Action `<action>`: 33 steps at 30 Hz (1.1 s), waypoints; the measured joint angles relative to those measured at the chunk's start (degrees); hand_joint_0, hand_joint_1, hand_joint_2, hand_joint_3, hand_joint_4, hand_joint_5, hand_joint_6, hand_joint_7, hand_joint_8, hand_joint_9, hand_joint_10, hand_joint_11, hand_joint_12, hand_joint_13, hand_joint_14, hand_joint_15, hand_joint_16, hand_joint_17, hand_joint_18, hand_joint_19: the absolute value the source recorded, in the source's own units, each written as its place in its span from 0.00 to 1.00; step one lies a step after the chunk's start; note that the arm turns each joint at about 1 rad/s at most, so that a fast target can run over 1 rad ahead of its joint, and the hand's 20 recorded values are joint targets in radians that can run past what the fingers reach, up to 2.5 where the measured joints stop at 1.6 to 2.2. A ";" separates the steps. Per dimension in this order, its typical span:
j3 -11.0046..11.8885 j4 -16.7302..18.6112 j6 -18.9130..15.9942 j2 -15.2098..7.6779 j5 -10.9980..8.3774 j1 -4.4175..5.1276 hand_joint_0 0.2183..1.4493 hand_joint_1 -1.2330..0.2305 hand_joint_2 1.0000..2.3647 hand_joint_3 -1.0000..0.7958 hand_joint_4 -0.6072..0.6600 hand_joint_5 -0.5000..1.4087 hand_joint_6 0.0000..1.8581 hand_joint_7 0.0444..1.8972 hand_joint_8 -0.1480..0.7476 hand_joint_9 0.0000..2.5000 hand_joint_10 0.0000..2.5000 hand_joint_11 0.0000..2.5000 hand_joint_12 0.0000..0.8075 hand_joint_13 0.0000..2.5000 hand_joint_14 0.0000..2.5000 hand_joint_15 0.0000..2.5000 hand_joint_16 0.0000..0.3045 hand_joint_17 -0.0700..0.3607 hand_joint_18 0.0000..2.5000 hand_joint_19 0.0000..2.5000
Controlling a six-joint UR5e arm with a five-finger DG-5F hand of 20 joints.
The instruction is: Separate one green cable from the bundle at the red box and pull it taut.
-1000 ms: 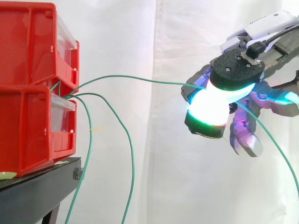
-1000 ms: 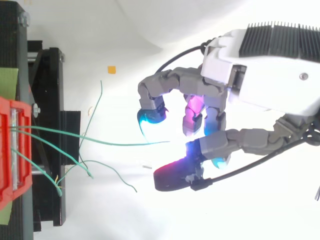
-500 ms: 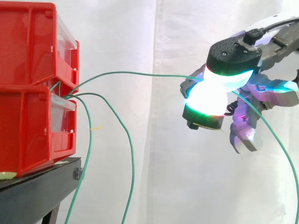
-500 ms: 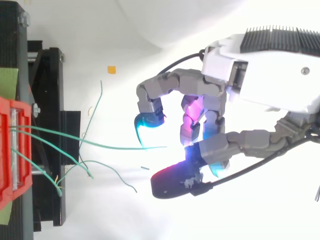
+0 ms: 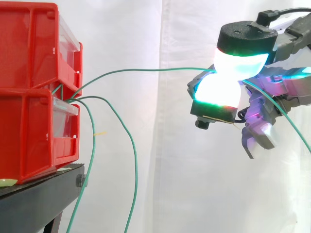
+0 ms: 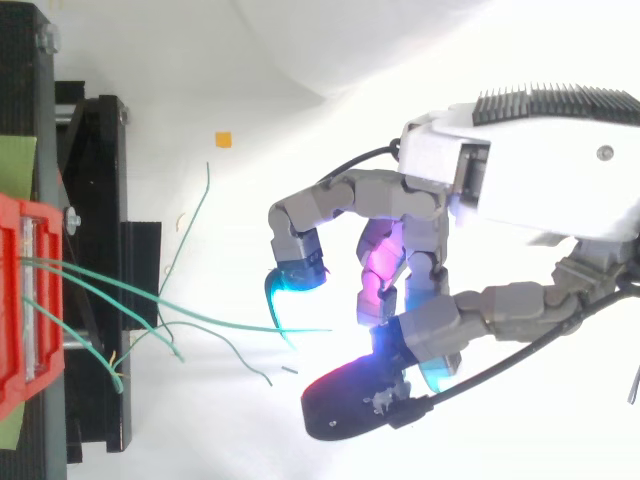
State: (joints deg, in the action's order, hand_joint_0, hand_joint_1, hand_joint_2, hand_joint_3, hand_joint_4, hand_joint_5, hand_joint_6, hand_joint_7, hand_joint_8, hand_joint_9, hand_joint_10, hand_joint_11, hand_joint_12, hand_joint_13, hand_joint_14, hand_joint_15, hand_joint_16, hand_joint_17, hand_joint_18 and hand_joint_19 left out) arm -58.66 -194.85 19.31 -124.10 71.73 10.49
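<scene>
One green cable (image 5: 146,69) runs from the gap between the two stacked red bins (image 5: 34,53) level across to my hand (image 5: 279,90). The hand is shut on it, pinching it between a glowing thumb pad (image 5: 240,56) above and a finger pad (image 5: 218,94) below. Past the pinch, the cable's loose end (image 5: 286,123) slants down to the right edge. From above, the hand (image 6: 540,170) hangs right of the bins (image 6: 15,300), fingers curled toward them. The held cable has a slight bow near the bins.
Two other green cables (image 5: 135,160) leave the same gap and hang slack down past the black stand (image 5: 39,204). In the top view several green strands (image 6: 150,320) fan out from the bins over the stand (image 6: 95,200). A white curtain is behind.
The hand has risen slightly with the cable pinched, its span still nearly level. In the top view it has drifted slightly toward the frame's lower edge.
</scene>
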 measured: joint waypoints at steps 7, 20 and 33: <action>0.01 -0.05 -1.29 0.00 0.69 -0.15 0.44 0.33 0.01 0.37 0.57 0.33 0.27 0.68 0.32 0.70 0.01 0.13 0.32 0.46 0.01 0.17 0.14 0.39 0.34 0.21; -0.02 -0.09 -3.64 0.00 2.08 -0.29 0.43 0.34 0.01 0.37 0.56 0.33 0.27 0.68 0.34 0.71 0.01 0.14 0.32 0.46 0.01 0.17 0.14 0.39 0.35 0.21; -0.01 -0.03 -3.73 0.00 2.10 -0.29 0.40 0.36 0.00 0.31 0.54 0.33 0.27 0.68 0.35 0.70 0.01 0.14 0.31 0.47 0.01 0.17 0.14 0.39 0.36 0.22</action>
State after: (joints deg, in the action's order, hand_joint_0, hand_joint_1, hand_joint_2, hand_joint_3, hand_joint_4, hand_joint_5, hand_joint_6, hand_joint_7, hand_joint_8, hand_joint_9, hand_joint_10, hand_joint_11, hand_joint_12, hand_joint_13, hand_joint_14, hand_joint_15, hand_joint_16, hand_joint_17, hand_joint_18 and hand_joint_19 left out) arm -58.67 -194.88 15.58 -124.10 73.83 10.20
